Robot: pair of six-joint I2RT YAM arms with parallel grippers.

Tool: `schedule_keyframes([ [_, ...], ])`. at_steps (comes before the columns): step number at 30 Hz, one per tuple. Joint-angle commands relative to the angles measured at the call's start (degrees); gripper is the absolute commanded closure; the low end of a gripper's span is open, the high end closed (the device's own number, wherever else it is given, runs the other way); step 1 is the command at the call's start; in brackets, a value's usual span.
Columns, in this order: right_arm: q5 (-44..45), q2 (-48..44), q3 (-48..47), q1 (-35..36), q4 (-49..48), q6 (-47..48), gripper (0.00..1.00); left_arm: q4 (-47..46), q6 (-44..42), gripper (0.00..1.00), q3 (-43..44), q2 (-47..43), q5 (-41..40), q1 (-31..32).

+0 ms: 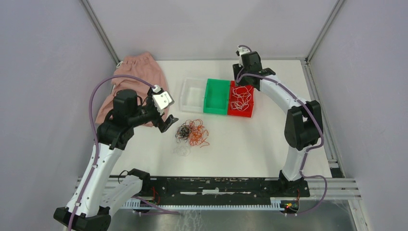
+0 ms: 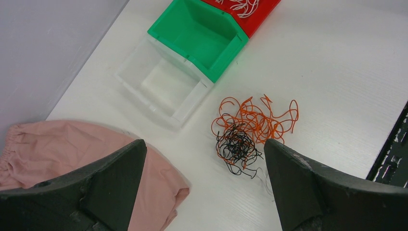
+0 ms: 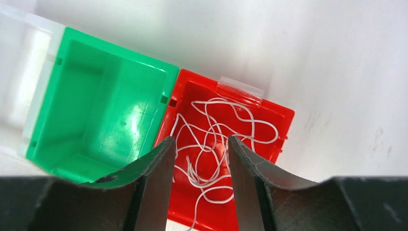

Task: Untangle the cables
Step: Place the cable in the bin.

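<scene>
Cables [image 1: 192,132] sit in two places on the white desk [image 1: 269,144] as we read the scene from left to right. At far left, a pink cloth [image 1: 139,72] lies crumpled against the back corner. Just in front of it hangs the left claw [image 1: 167,121], its fingers [image 2: 110,178] spread wide and gripping nothing. In the left wrist view we see the cloth beneath one finger and white desk between the two.

To the right of that claw, and apart from it, the black and orange-red clump [image 2: 235,144] lies on the open desk near the middle. Black strands bunch on its left side and orange-red loops fan out to the right, the two colours interlocked where they meet. A faint pale wisp [image 1: 182,150] lies just nearer the arm bases; we cannot tell what it is.

Behind the clump, three small bins stand in a row, touching side to side: a clear bin [image 1: 191,95], a green bin [image 1: 216,96] and a red bin [image 1: 250,113]. White cables [image 1: 241,97] lie in loose curls on the red bin's floor. Above that bin hovers the right claw [image 3: 201,142], pointing down, its fingers partly spread. Through the gap we see the white strands lying in the bin, none of them pinched.
</scene>
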State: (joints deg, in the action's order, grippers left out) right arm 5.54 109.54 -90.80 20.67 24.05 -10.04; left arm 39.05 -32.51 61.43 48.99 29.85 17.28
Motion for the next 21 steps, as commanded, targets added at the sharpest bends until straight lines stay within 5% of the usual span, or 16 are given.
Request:
schedule_keyframes([
  [1, 0.71, -5.29, -1.48, 0.03, 1.45, 1.21, 0.50, -1.47, 2.18, 0.01, 1.94, -0.48, -0.97, 0.21],
  [9, -6.48, -11.34, 10.68, 2.77, -2.93, -2.09, 0.53, -1.46, 2.01, 0.01, 1.68, -0.41, -0.59, 0.21],
  [21, -6.40, -16.59, 23.20, 3.58, -7.29, -6.91, 0.86, -0.77, 1.65, 0.01, 1.15, -0.60, 0.12, 0.21],
])
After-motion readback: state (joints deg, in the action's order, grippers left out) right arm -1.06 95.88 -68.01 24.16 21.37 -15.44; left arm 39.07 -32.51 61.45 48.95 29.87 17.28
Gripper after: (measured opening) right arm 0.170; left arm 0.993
